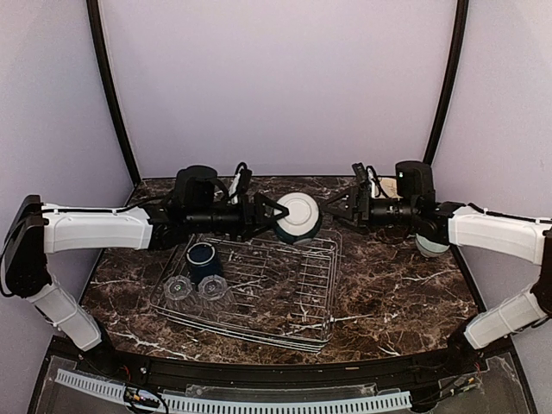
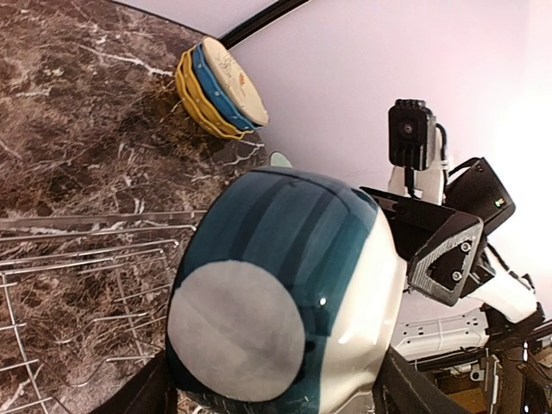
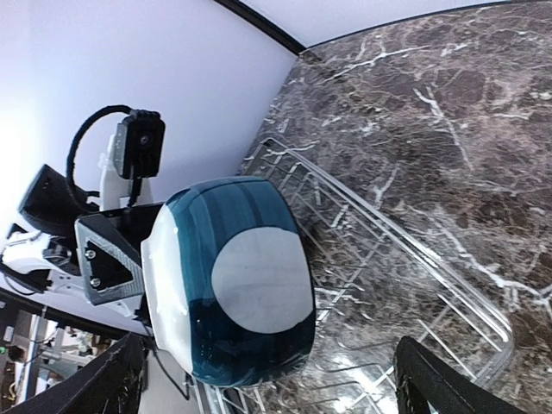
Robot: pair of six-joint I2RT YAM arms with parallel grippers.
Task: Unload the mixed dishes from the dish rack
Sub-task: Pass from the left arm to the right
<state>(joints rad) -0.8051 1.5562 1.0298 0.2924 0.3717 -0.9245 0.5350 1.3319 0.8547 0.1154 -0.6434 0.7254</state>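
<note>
Dark white-veined marble tabletop (image 1: 405, 293), ctr frame. Pale lilac backdrop (image 1: 276, 86), upper half. Black curved poles (image 1: 108, 86), upper L & R. White slotted strip (image 1: 259, 404), btm edge.

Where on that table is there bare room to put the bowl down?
Widest bare marble lies right of the dish rack, in front of the right arm. A narrower strip runs along the rack's left side. The rack's left end is crowded with a dark blue mug and two clear glasses; stacked plates sit by the back wall.
</note>
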